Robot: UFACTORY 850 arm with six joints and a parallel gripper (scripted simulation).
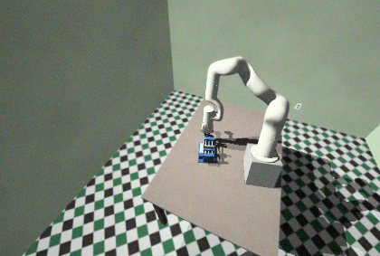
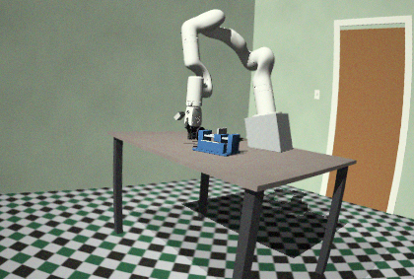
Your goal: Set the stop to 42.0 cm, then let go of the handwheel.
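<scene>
A small blue fixture with pale rails stands on the brown table; it also shows in the exterior view. Its handwheel is at the fixture's far end, mostly hidden by my fingers. My gripper points straight down at that end, shown too in the exterior view, and is shut on the handwheel. A dark stop block sits on the rails toward the other end. The scale reading is too small to tell.
My arm's grey base block stands on the table to the right of the fixture, and shows in the exterior view. The table edge lies close to the fixture's left side. A brown door is in the far wall.
</scene>
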